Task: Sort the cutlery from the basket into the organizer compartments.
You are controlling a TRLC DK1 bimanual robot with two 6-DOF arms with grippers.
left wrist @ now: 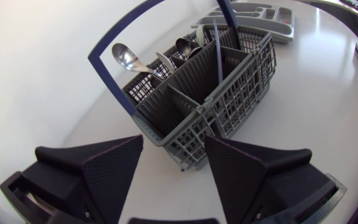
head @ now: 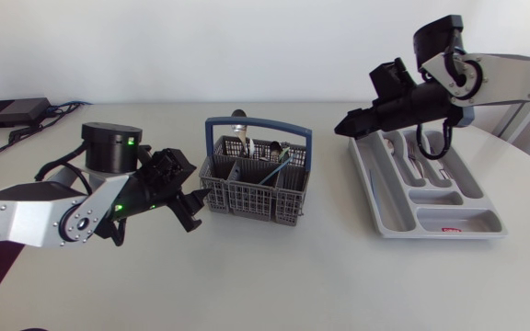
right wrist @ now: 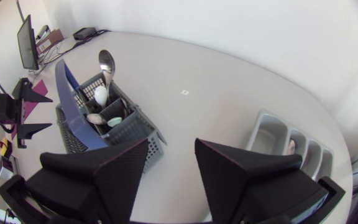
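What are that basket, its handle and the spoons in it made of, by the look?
The basket looks like matte grey plastic, moulded as a lattice. Its handle seems smooth blue plastic, a single curved band. The spoons are probably polished steel: they shine like mirrors.

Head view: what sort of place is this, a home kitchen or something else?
Most likely a robotics lab bench, not a kitchen: the left arm and right arm flank a white table, where a cutlery basket and a cutlery organizer are set out.
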